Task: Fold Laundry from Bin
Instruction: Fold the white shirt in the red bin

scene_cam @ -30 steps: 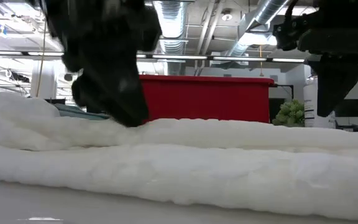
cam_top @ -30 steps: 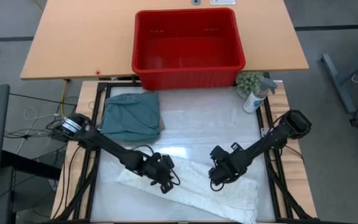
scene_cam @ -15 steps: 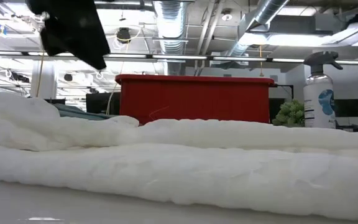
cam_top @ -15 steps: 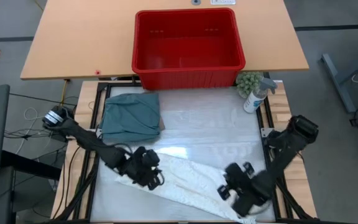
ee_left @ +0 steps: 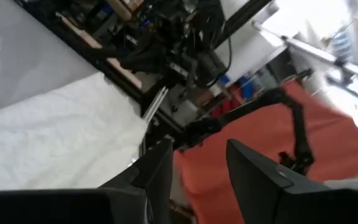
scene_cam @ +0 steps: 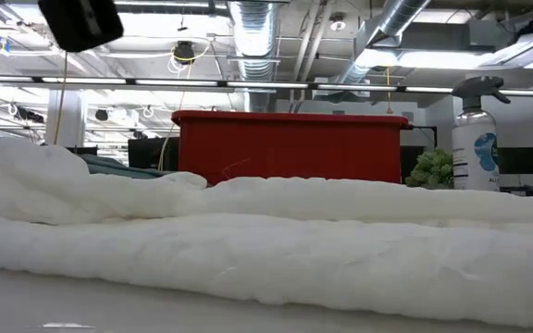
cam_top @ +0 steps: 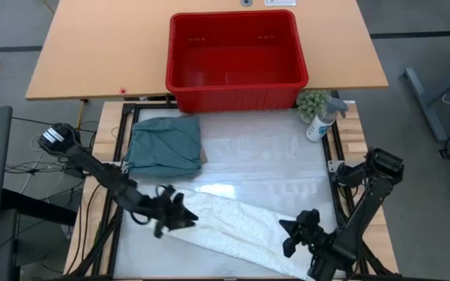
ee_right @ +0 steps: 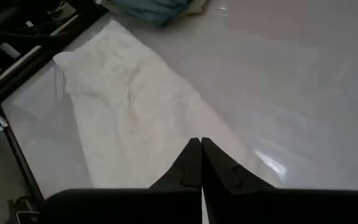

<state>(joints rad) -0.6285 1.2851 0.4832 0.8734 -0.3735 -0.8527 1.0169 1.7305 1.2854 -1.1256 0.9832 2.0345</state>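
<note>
Pale and glossy, the desk [cam_top: 272, 160] carried everything, with a tan desk [cam_top: 100, 47] beyond it. At the far edge stood the red bin [cam_top: 237, 58], its inside showing no cloth. White laundry [cam_top: 233, 230] lay in a long rumpled band across the near part of the desk, and a folded teal garment [cam_top: 162, 144] sat near the far left corner, a beige edge [cam_top: 204, 158] peeking from under it. The left hand [cam_top: 174, 215] hovered at the white cloth's left end, fingers [ee_left: 257, 174] apart and empty. The right hand [cam_top: 297, 234] hung over its right end, fingers [ee_right: 191, 165] pressed together. A spray bottle [cam_top: 323, 121] and small green plant [cam_top: 312, 101] stood right of the bin.
</note>
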